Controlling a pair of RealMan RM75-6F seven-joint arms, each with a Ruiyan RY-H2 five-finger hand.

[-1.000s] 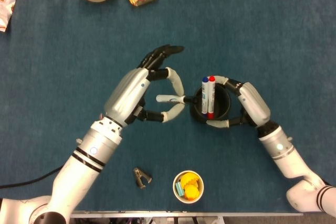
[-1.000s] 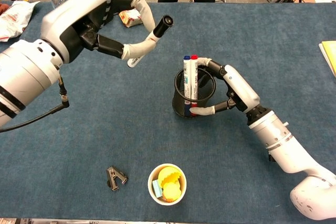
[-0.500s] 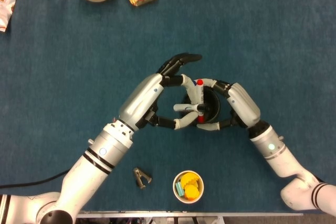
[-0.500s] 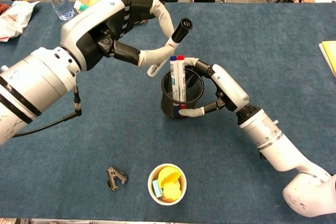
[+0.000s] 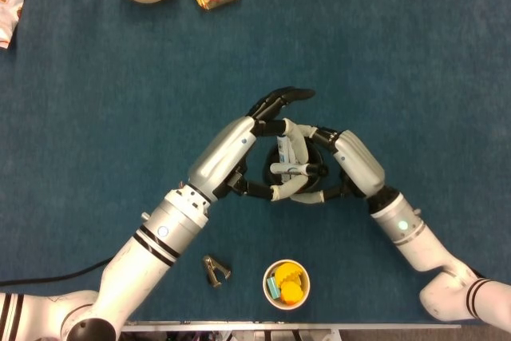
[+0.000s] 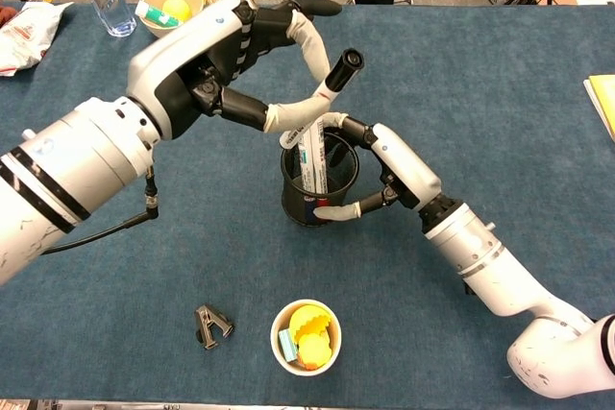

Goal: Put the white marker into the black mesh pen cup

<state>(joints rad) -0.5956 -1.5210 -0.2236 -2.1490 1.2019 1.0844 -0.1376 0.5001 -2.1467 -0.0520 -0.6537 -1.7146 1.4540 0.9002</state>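
Judging from both views, the task was well advanced but not finished: the white marker [image 6: 322, 108] was pinched in the left robot hand [image 6: 245, 55], tilted, with its black cap uppermost and its lower end still above the rim of the black mesh pen cup [image 6: 317, 180], where other markers were already standing. The marker had not yet been let go, so lowering it into the cup, release and withdrawal of the left robot hand were judged to be what remained. The cup was gripped from the side by the right robot hand [image 6: 389, 170], its fingers wrapped around the mesh wall, and was kept upright on the blue tabletop [image 6: 500, 93]. In the head view the two hands were seen meeting over the cup, which was mostly hidden beneath them. A small paper cup of yellow items [image 6: 307, 336] and a black staple remover [image 6: 213, 324] were seen nearer the robot, well apart from the pen cup
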